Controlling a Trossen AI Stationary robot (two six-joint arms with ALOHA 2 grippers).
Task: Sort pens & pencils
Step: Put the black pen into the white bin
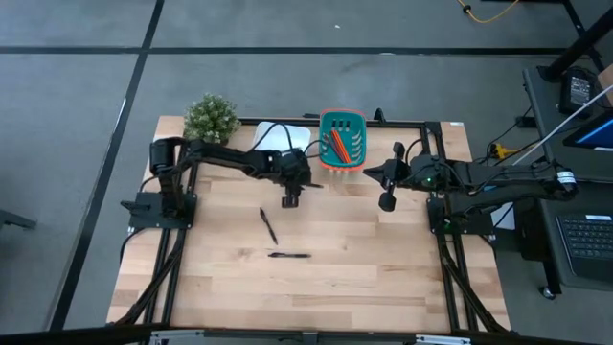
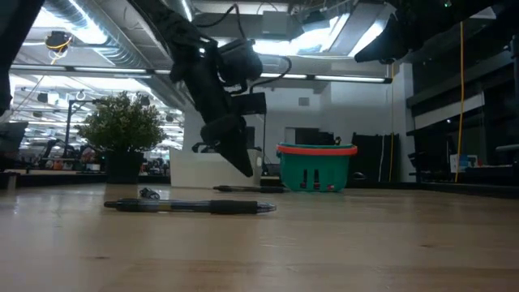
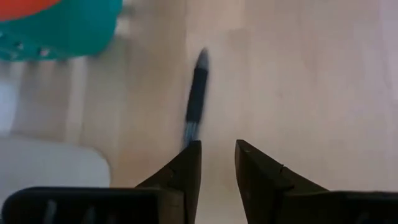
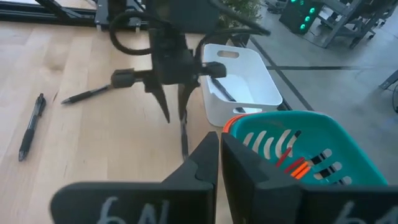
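Three black pens lie on the wooden table: one (image 1: 268,225), one nearer the front (image 1: 287,255), and one (image 3: 196,93) just ahead of my left gripper's fingertips. My left gripper (image 3: 217,152) hangs open, slanting down, a little above the table beside that pen's (image 4: 184,137) near end. The orange-red pencils (image 1: 337,144) lie in the teal basket (image 1: 343,115) at the back. My right gripper (image 4: 220,146) is shut and holds nothing, raised right of the basket (image 4: 348,143).
A white tray (image 4: 249,81) stands left of the basket, with a dark stick lying in it. A potted plant (image 1: 211,117) sits at the back left corner. Bare wood stretches across the near half of the table.
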